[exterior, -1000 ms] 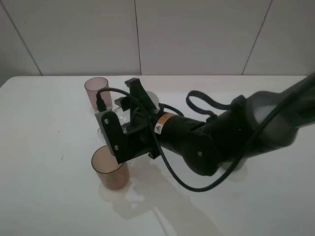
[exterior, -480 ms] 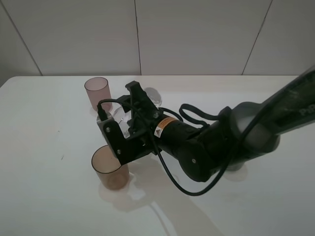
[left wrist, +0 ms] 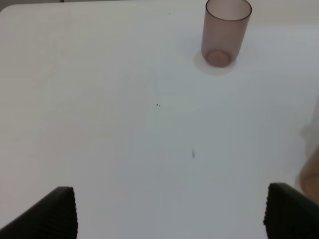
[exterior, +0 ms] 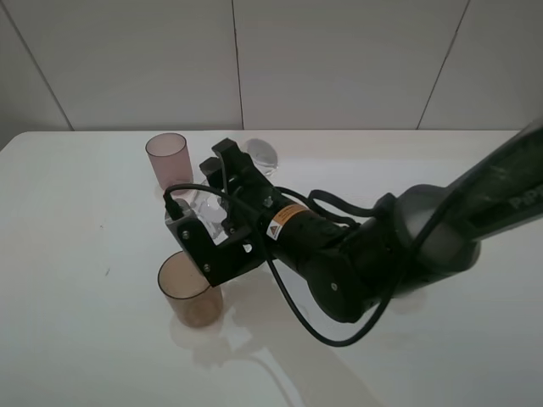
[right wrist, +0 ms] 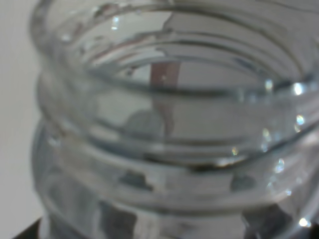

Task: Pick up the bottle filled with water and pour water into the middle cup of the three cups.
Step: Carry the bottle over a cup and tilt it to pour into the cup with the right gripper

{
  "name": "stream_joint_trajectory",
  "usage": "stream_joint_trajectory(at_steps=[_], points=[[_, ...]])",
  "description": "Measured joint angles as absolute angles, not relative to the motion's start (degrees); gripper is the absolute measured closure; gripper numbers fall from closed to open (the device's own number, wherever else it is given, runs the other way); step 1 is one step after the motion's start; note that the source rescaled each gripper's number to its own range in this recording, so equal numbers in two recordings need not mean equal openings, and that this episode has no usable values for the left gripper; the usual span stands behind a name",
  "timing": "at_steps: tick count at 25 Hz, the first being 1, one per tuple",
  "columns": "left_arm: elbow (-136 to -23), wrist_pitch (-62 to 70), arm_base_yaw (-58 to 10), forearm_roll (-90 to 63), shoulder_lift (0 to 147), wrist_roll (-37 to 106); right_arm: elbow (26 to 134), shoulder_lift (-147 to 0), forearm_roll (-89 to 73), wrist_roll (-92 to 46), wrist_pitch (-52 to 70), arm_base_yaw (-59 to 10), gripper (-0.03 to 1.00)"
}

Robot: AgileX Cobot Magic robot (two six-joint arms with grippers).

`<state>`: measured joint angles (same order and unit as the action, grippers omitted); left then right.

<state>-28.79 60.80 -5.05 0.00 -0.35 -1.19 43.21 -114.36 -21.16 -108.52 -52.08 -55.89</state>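
**A:** How is the right gripper (exterior: 222, 191) set?

**B:** Clamped on the clear plastic bottle (exterior: 209, 206), jaws drawn tight on its body. The arm reaches across the middle to the left part of the white table (exterior: 68, 212). From the wrist, the bottle's capless threaded neck fills the whole picture, with droplets glinting on the rings.

**A:** Upright or tipped?

**B:** Cannot tell — the gripper and its camera mount hide most of it from above.

**A:** And where does the bottle sit among the cups?

**B:** Between two of them in the high view. The amber-brown cup (exterior: 188, 290) stands upright just in front of the gripper on the near side, its rim close beside the mount. The mauve-pink cup (exterior: 166, 158) stands upright on the far side, a little to the left. The bottle's clear round base is behind the gripper, toward the wall, and partly hidden by the fingers.

**A:** The left gripper (left wrist: 169, 214)?

**B:** Its fingers (left wrist: 56, 214) are spread wide apart — only bare table shows between them. The mauve-pink cup stands well ahead of it.
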Motion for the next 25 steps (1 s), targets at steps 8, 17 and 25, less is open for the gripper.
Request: stream_joint_trajectory(at_steps=[8,17,25], points=[[-28.79,60.8,-5.05,0.0,-0.35,-1.19,42.7,-114.41,-21.16,-108.75,-53.66,-55.96,0.96],[-28.79,60.8,-5.05,0.0,-0.35,-1.19,42.7,-114.41,-21.49,-108.97,-55.34,-56.9,0.96],[-28.79,60.8,-5.05,0.0,-0.35,-1.19,42.7,-114.41,-21.41,-111.6,-56.21,-57.31,0.96]])
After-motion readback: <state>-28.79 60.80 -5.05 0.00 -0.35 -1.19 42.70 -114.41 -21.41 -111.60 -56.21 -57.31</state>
